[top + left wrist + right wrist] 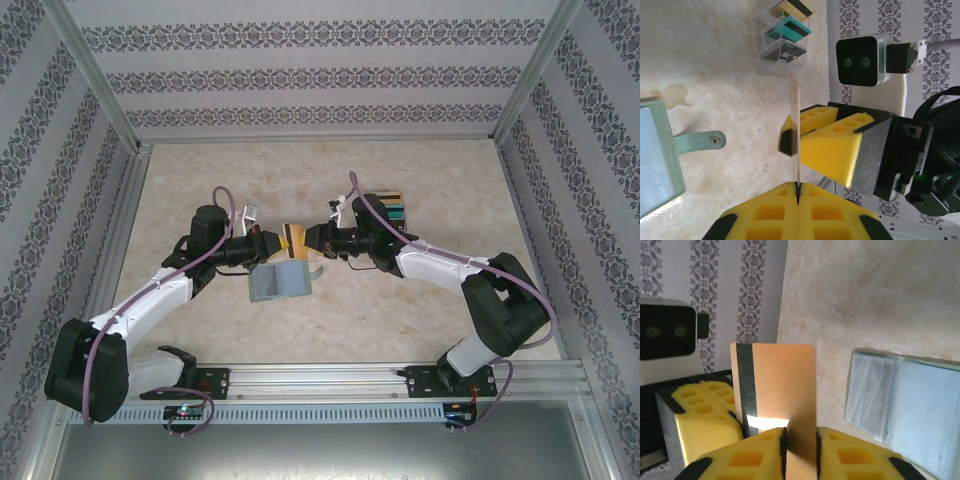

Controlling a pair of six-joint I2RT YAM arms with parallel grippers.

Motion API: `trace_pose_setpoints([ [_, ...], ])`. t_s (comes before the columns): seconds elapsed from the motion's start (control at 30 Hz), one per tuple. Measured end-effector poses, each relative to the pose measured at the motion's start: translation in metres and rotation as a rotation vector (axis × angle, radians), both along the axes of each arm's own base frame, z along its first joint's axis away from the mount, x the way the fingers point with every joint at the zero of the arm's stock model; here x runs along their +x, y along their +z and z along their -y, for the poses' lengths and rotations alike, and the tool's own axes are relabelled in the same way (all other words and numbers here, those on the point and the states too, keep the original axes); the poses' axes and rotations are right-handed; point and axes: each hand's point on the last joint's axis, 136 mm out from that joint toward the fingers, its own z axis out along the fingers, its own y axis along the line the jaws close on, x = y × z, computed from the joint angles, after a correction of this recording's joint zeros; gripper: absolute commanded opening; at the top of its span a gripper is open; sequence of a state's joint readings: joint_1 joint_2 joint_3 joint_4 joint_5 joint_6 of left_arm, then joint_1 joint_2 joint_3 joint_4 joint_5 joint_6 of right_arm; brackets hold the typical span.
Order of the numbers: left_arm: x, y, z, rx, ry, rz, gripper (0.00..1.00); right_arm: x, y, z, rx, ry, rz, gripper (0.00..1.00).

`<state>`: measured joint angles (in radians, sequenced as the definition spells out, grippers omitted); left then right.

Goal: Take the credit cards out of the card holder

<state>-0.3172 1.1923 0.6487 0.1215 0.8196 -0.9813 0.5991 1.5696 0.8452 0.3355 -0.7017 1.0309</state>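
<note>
White-and-black arms, mauve cables, yellow cut-out end effector pads with black edges.

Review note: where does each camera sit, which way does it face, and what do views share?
Top external: above and behind the robot, looking down at the table; left arm and right arm show, left hand and right hand meeting at the gold card.
Left wrist: on the left arm, looking along its own fingers toward the right hand and card rack.
Right wrist: on the right arm, looking over its own fingers toward the left hand.
Shared: both wrist views catch the gold card and the open wallet.
</note>
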Motion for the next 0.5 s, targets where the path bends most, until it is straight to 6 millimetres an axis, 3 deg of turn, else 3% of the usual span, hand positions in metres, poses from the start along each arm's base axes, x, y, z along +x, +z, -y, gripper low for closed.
trace_pose_setpoints([
  [0.17, 0.005, -0.004, -0.005, 0.006, 0.023, -0.011, 0.00, 0.005, 0.009, 0.002, 0.046, -0.012, 0.000, 0.00],
  [0.23, 0.006, -0.007, -0.006, 0.010, 0.026, -0.018, 0.02, 0.006, 0.012, 0.002, 0.058, -0.012, 0.009, 0.00],
  [0.27, 0.006, -0.008, -0.006, 0.011, 0.025, -0.020, 0.07, 0.006, 0.013, 0.003, 0.060, -0.012, 0.010, 0.00],
  [0.37, 0.006, -0.009, -0.005, 0.013, 0.019, -0.021, 0.39, 0.003, 0.014, 0.003, 0.066, -0.004, 0.013, 0.00],
  [0.43, 0.007, -0.008, -0.004, 0.014, 0.015, -0.017, 0.71, 0.001, 0.019, 0.003, 0.074, 0.005, 0.019, 0.00],
  [0.5, 0.009, -0.004, -0.004, 0.015, 0.015, -0.009, 0.86, 0.000, 0.024, 0.006, 0.078, 0.006, 0.032, 0.00],
])
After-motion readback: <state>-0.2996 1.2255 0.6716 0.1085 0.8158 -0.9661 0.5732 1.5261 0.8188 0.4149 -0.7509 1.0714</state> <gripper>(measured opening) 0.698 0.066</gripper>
